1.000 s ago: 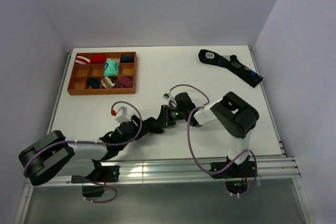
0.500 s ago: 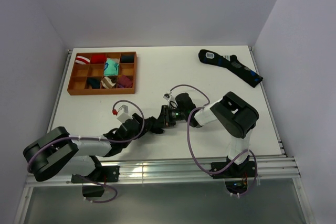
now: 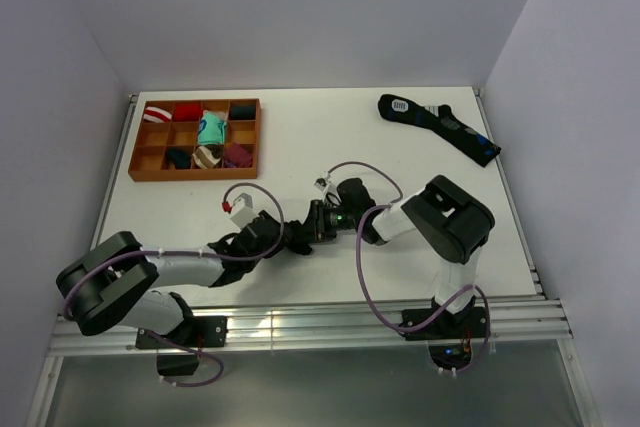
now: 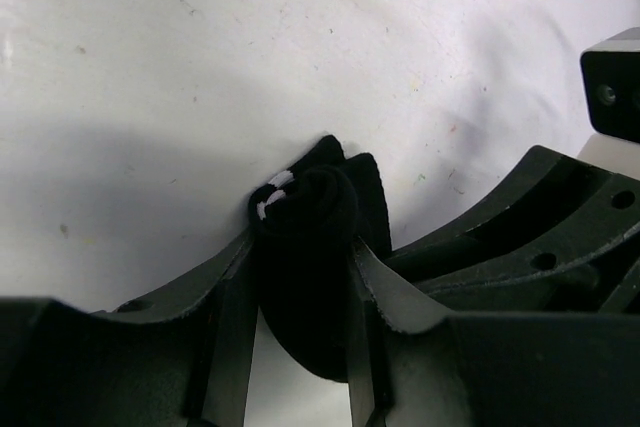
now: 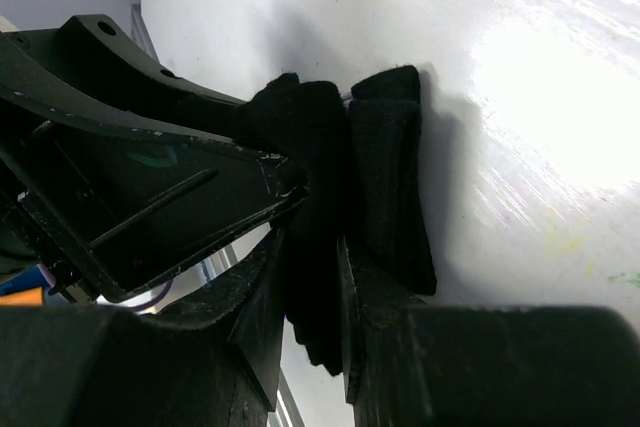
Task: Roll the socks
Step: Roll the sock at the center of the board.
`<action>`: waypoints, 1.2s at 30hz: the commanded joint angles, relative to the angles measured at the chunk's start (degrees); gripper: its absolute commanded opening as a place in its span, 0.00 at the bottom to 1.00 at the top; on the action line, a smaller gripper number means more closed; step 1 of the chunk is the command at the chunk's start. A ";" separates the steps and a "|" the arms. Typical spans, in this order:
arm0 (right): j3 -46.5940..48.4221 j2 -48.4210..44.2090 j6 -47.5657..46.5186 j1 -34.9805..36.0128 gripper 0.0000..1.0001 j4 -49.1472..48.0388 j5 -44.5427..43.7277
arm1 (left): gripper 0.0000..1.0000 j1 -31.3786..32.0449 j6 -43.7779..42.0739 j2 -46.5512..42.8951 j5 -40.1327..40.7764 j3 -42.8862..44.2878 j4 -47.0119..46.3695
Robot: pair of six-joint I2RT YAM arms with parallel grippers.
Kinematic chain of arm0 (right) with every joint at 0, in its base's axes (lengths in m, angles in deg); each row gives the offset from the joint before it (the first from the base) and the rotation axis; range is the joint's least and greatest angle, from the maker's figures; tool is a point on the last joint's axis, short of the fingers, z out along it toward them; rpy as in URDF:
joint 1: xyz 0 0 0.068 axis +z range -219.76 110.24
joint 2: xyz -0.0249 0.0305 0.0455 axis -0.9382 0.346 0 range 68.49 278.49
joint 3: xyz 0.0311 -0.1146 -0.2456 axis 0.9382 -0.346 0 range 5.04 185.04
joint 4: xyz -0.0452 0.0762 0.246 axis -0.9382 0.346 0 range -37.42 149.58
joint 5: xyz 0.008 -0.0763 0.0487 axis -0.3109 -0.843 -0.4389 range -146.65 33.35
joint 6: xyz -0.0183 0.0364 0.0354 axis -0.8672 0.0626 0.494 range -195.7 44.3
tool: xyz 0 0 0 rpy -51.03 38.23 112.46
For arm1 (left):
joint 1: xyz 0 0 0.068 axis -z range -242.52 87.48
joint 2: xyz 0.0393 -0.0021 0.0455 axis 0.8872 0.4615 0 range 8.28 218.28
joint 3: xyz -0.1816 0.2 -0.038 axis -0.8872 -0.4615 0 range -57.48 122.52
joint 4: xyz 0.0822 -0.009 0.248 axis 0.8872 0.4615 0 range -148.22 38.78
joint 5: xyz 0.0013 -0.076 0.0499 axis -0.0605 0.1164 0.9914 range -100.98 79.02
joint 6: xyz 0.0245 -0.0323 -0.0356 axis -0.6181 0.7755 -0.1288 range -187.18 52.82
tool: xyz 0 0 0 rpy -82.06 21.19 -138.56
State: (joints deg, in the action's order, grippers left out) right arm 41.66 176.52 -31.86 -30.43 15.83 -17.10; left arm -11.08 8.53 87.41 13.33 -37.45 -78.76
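Note:
A black sock with small white marks (image 4: 305, 247) is bunched into a roll on the white table, low in the middle of the top view (image 3: 307, 232). My left gripper (image 3: 298, 236) is shut on it, its fingers (image 4: 232, 317) pressing both sides of the roll. My right gripper (image 3: 316, 222) is shut on the same sock (image 5: 330, 197) from the opposite side, its fingers (image 5: 268, 317) clamping a fold. The two grippers meet almost tip to tip. Another dark sock pair with blue and white marks (image 3: 437, 127) lies flat at the far right.
A brown wooden tray (image 3: 250, 139) with several compartments stands at the far left, holding rolled socks of several colours. The table's metal rail (image 3: 330, 319) runs along the near edge by the arm bases.
My left arm has swung its elbow forward and stretched along the table, its wrist shifting slightly right toward the sock. The right gripper has stayed put on the sock.

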 commanded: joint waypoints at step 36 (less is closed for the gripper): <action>-17.81 -35.77 -9.63 6.89 0.58 10.39 -37.17 | 0.01 -5.91 -21.03 7.61 -13.95 15.38 27.21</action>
State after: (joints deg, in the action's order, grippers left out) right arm 23.43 144.26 -37.24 -24.98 26.52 -49.34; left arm -16.65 -8.26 92.72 -1.73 -22.43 -61.53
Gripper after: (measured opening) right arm 0.574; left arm 0.367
